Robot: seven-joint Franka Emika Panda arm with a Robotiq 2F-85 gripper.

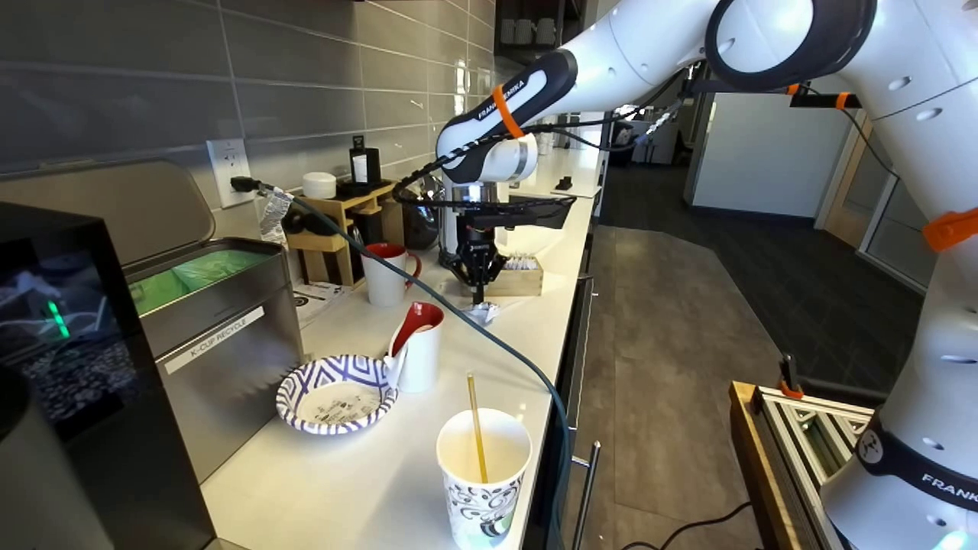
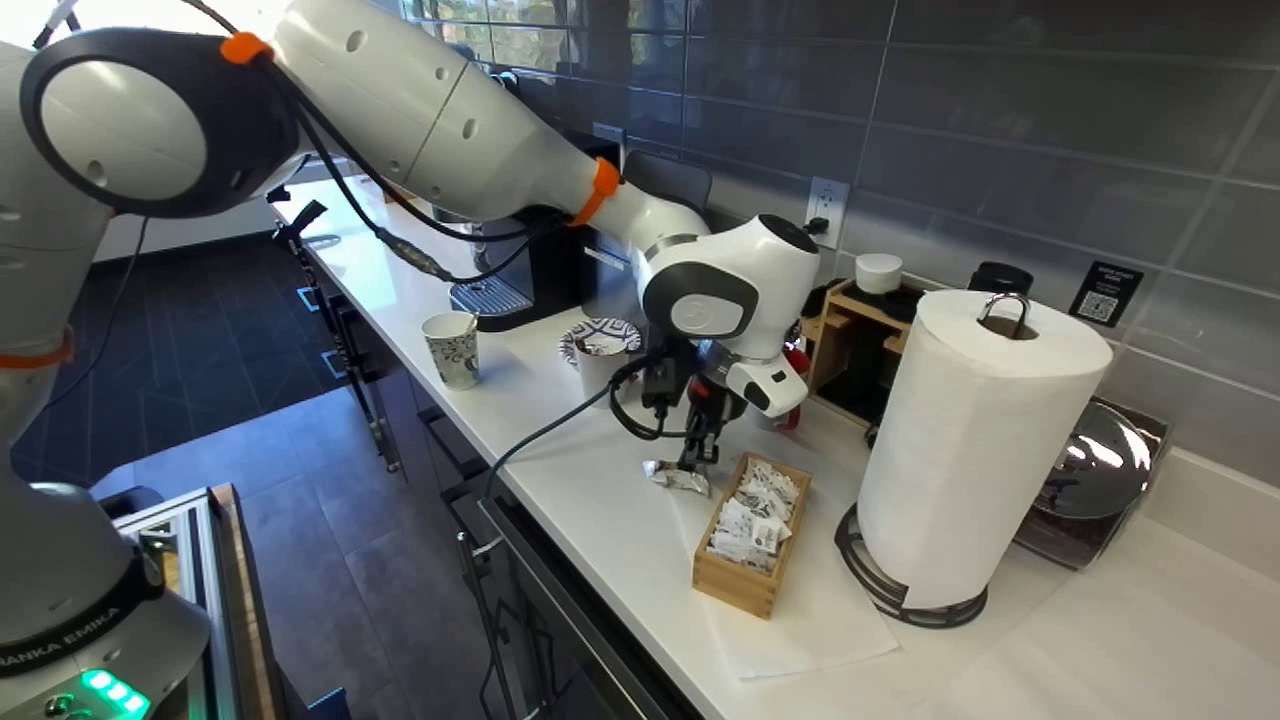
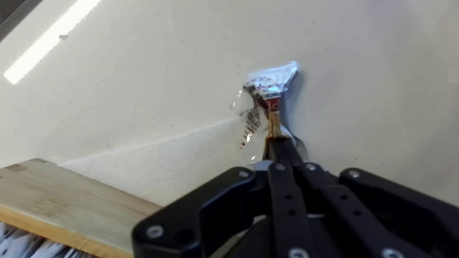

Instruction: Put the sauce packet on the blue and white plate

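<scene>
One sauce packet is pinched at crumpled middle by tool, jaws together, presumably for firm hold; held at or barely above surface. Blue and white plate is set well apart, white mug between; clearance is likely needed.

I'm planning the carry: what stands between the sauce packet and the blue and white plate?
In both exterior views, a red-lined white mug stands between the sauce packet and the plate; in an exterior view, a cable also crosses that stretch.
</scene>
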